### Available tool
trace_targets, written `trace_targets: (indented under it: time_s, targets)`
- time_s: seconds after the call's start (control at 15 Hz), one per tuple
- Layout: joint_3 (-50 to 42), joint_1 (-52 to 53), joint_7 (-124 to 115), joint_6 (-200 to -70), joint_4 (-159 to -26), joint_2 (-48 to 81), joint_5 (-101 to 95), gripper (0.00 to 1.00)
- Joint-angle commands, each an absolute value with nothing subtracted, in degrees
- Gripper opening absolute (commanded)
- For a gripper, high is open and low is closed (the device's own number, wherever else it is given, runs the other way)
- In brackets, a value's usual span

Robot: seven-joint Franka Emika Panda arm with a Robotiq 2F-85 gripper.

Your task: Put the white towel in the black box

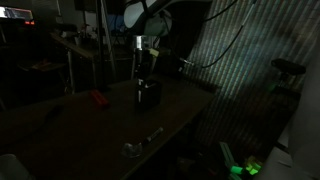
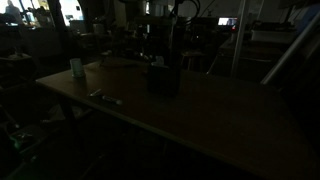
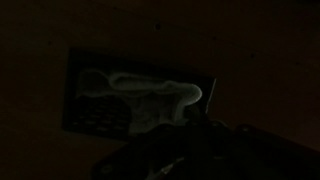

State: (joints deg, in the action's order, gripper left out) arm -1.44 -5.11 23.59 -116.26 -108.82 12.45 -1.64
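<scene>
The scene is very dark. A black box (image 1: 148,93) stands on the table, also in an exterior view (image 2: 163,79). The arm hangs straight above it, with the gripper (image 1: 143,66) just over the box's opening, as an exterior view (image 2: 160,52) also shows. In the wrist view the white towel (image 3: 140,88) lies crumpled inside the black box (image 3: 80,115). The gripper's fingers (image 3: 190,140) are only dark shapes at the bottom edge, above the towel. I cannot make out whether they are open or shut.
A red object (image 1: 97,98) lies on the table beside the box. Small silvery items (image 1: 135,148) lie near the table's front edge. A pale cup (image 2: 76,68) and a small flat object (image 2: 105,97) sit on the table. Cluttered benches stand behind.
</scene>
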Motion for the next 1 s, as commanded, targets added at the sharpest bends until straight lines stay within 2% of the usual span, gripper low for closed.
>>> trace_targets:
  time_s: [0.0,0.93]
  targets:
    - [-1.9,-5.5,23.4,-116.4,-106.9,14.2,-3.0,0.00]
    - [-1.2,-6.0,24.1,-116.0,-103.5,21.7,-2.0,0.00]
